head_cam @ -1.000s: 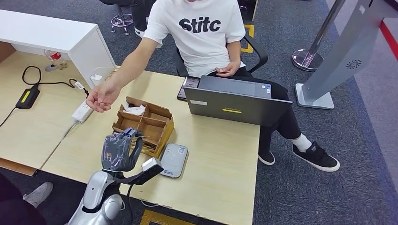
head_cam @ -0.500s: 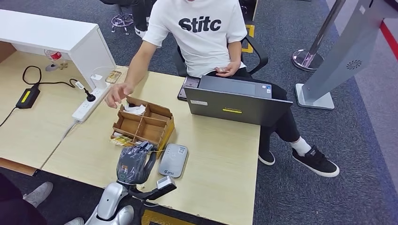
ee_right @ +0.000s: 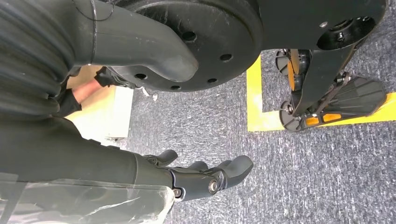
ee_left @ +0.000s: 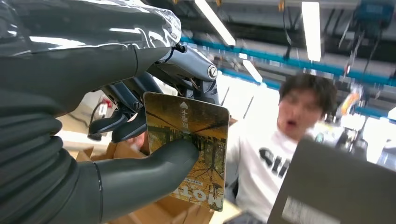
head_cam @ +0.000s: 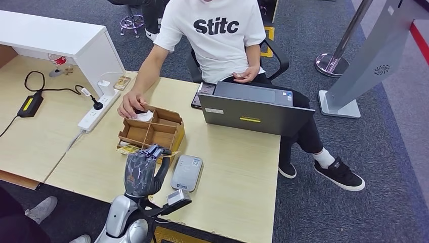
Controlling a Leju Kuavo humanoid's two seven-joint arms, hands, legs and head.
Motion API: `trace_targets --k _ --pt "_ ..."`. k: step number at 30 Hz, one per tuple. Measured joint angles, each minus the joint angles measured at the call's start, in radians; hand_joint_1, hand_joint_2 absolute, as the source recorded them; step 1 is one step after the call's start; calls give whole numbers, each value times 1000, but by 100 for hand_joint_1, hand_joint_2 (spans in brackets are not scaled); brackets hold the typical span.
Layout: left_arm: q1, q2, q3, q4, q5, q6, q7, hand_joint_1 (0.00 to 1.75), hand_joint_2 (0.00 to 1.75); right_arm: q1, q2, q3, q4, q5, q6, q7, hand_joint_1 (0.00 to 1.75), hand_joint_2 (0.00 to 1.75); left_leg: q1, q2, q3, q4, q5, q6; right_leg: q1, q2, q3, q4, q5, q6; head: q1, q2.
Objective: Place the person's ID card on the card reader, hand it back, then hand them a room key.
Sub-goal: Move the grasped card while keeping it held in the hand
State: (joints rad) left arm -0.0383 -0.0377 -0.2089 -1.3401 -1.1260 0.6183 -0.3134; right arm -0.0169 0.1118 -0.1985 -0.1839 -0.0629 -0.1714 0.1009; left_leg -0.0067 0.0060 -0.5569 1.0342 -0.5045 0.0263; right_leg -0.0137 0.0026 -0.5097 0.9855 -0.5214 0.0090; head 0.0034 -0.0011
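- From the head view, the left robot hand (head_cam: 140, 173) stood raised over the near edge of the worktop (head_cam: 238, 167), its fingers curled upward at about 6 o'clock from the cardboard organiser (head_cam: 152, 132).
- The grey card reader (head_cam: 186, 172) lay flat on the worktop just at 3 o'clock of that robot hand, apart from it.
- A yellowish card (head_cam: 128, 149) stuck out of the organiser's near left corner; I could not tell what kind of card it was.
- The person in the white shirt (head_cam: 215, 33) sat at 12 o'clock behind the worktop, one hand (head_cam: 130, 105) resting on the far left corner of the organiser, the other in the lap behind the open laptop (head_cam: 255, 114).
- A white power strip (head_cam: 96, 112) lay at 10 o'clock from the organiser.
- From the left wrist view, the left robot hand (ee_left: 116, 135) pinched a yellow, tree-patterned room key (ee_left: 194, 147) between its thick thumb and darker fingers (ee_left: 140, 107), the card upright and facing the camera, with the blurred person beyond it.
- From the right wrist view, the right robot hand (ee_right: 187, 175) hung over grey carpet (ee_right: 303, 177) beside yellow floor tape (ee_right: 257, 102), fingers loosely apart and holding nothing.
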Motion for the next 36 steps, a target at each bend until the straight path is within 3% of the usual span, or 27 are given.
trace_targets --k 7,36 --pt "-16 12 -39 57 -56 -98 72 175 175 0 0 -1 0 14 6 1 0 175 0 0 0 0 0 0 0 0 0 0 0 0 0 0" --pt "-49 25 -88 182 -97 -154 110 175 175 0 0 -1 0 30 14 8 0 175 0 0 0 0 0 0 0 0 0 0 0 0 0 0"
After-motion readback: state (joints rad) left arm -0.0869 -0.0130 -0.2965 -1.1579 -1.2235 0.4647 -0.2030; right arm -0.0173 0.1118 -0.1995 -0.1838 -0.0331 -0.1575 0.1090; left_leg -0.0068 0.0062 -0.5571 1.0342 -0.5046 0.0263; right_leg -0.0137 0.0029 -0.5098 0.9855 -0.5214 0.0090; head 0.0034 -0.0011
